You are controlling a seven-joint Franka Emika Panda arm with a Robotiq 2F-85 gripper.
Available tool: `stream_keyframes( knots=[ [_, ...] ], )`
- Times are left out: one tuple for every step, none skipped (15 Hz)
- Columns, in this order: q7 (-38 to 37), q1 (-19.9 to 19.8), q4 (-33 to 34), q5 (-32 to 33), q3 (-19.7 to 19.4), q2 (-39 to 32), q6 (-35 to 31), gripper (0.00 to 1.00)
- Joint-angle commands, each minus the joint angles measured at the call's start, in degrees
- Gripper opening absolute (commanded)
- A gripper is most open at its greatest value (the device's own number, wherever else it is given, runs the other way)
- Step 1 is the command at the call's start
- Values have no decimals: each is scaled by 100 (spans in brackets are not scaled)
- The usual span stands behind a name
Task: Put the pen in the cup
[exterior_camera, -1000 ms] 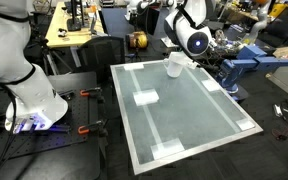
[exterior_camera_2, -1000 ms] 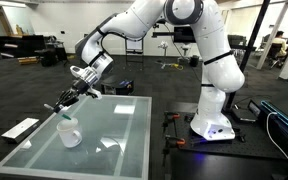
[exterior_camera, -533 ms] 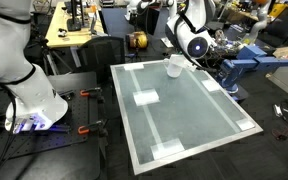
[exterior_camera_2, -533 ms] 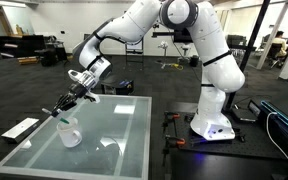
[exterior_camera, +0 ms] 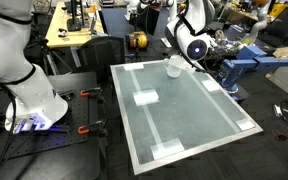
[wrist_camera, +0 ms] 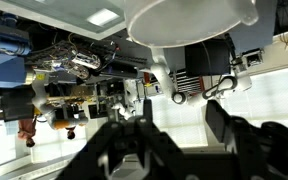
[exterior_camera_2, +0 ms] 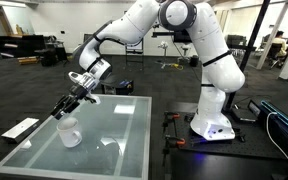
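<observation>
- table (exterior_camera_2: 119,125): top of glossy glass, smooth, throwing reflections; rim pale and matt, metal by the look;
- cup (exterior_camera_2: 70,132): white, smooth, with a soft sheen;
- tape patches (exterior_camera: 145,98): flat white, matt;
- arm (exterior_camera_2: 149,20): white glossy shell, seemingly plastic;
- gripper (exterior_camera_2: 62,112): dark, matt

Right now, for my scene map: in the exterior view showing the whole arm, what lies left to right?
Left to right: flat white panel on the floor → cup → arm's base → blue-edged box. The gripper hangs over the cup, so is left out.
</observation>
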State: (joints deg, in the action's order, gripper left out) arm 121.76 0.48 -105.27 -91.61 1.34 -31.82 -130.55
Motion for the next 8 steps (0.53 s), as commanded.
stream_keyframes(
  knots=[
    [229,70,-72,-181,-41,127,-173,92],
    [279,72,-116,-188,-41,172,-183,98],
    [359,72,-188,-199,-40,249,-186,100],
    [418,70,-254,-203,-40,324,-185,100],
    [514,69,-314,-216,-40,396,-188,100],
    [601,68,-407,-221,-43,502,-194,100],
    [683,67,-491,-233,-47,602,-200,100],
    [770,62,-587,-238,-51,713,-195,100]
  ],
)
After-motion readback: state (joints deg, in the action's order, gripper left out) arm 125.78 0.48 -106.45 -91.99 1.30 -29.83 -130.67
